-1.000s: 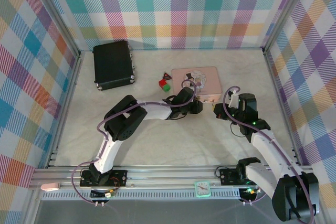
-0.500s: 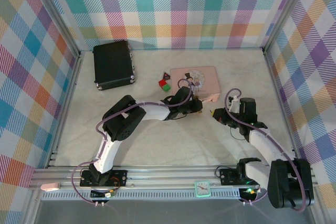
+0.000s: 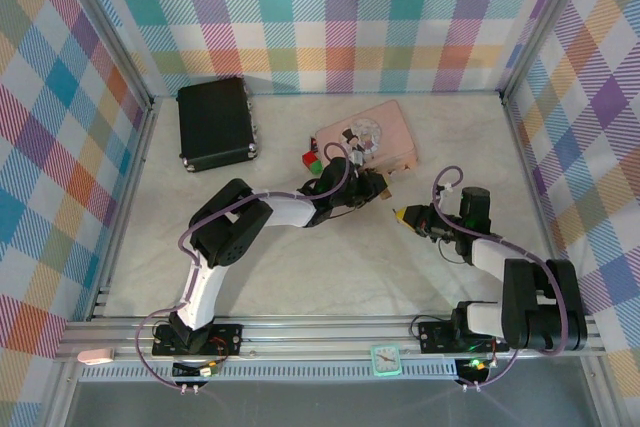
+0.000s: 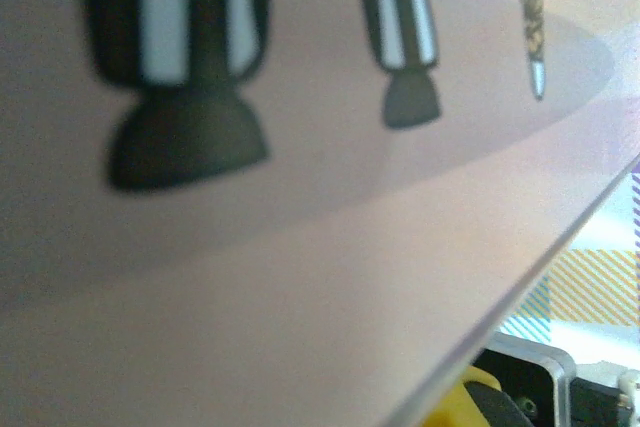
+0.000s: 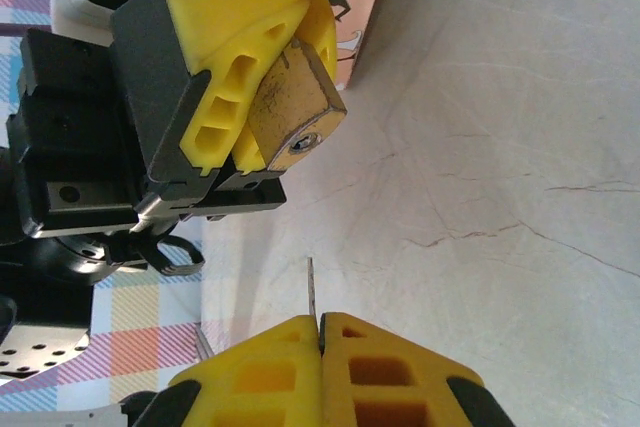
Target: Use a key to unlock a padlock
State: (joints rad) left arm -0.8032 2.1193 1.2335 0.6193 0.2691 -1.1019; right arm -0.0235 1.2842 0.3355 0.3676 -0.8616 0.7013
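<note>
Pink box [image 4: 300, 297] face sits very close to the lens and is blurred. On it are two black-and-white striped shapes [image 4: 185, 67] with dark flared ends, and a thin silvery sliver [image 4: 536, 47] at top right. The box edge runs diagonally down from right to left. Past it: plaid wall [image 4: 590, 292], a yellow part [image 4: 462, 402] and a black bracket [image 4: 540, 382] just beside it.

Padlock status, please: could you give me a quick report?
Left gripper shut on padlock. Right gripper shut on key. Key tip short of keyhole; nothing between.
</note>
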